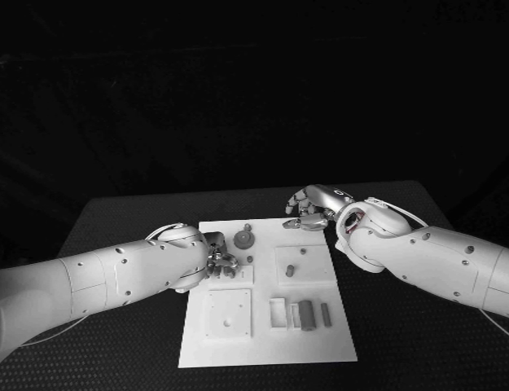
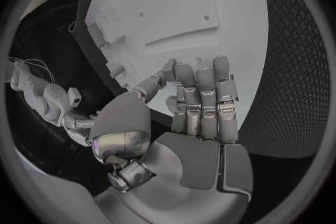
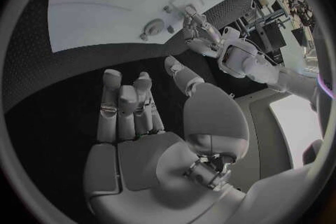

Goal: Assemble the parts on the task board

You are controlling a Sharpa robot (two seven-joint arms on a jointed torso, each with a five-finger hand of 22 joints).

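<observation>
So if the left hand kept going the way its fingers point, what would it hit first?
Probably the small white block on the board: the left hand has fingers aimed over its edge, though height above it is unclear.

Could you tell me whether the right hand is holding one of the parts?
No, the right hand is empty in its wrist view, fingers apart over the black table.

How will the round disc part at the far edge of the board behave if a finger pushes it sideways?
The round disc part looks flat and low on the task board, so it would probably slide rather than tip. It seems small, likely light. Set on edge, its round shape could roll.
</observation>
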